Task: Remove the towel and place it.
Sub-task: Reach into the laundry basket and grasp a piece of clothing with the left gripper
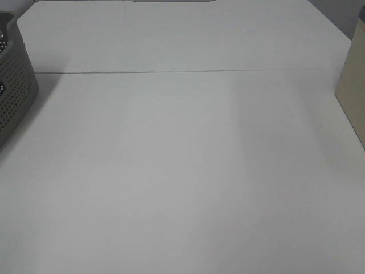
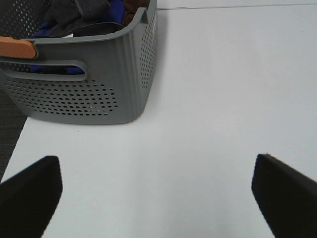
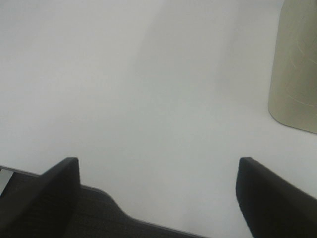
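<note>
A grey perforated basket (image 2: 99, 84) with an orange handle grip (image 2: 15, 47) stands at the table's left edge; it also shows in the exterior high view (image 1: 14, 85). Bunched dark, blue and brown cloth (image 2: 74, 15) lies inside it. I cannot tell which piece is the towel; no label shows. My left gripper (image 2: 158, 198) is open and empty, above bare table a short way in front of the basket. My right gripper (image 3: 158, 198) is open and empty over the table's edge. Neither gripper shows in the exterior high view.
A beige container (image 1: 351, 85) stands at the table's right edge; it also shows in the right wrist view (image 3: 297, 64). The white table (image 1: 182, 171) has a seam across its far part. Dark floor (image 3: 89, 218) shows past the table edge.
</note>
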Controlling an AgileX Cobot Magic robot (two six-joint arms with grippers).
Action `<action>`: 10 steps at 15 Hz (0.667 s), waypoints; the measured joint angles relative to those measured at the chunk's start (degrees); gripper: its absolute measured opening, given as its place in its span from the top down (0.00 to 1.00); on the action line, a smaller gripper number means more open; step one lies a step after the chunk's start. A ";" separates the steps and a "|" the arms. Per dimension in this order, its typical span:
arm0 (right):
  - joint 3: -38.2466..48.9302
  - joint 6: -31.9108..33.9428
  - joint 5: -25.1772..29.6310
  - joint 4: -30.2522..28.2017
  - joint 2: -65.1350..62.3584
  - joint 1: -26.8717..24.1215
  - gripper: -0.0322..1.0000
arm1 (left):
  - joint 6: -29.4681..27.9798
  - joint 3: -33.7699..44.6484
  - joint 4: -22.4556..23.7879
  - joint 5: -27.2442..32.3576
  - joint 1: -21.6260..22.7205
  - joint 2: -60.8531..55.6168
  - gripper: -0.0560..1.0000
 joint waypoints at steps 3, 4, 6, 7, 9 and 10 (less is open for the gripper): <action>0.00 0.00 0.00 0.00 0.00 0.00 0.17 | 0.06 0.00 0.00 0.00 0.00 0.00 0.01; 0.00 0.00 0.00 0.00 0.00 0.00 0.17 | 0.06 0.00 0.00 0.00 0.00 0.00 0.01; 0.00 0.00 0.00 0.00 0.00 0.00 0.17 | 0.06 0.00 0.00 -0.06 0.00 0.00 0.01; 0.00 0.00 0.00 0.00 0.00 0.00 0.17 | 0.06 0.00 0.00 -0.06 0.00 0.00 0.01; 0.00 0.00 0.00 0.00 0.00 0.00 0.17 | 0.06 0.00 0.00 -0.06 0.00 0.00 0.01; 0.00 0.00 0.00 0.00 0.00 0.00 0.17 | 0.06 0.00 0.00 -0.06 0.00 0.00 0.01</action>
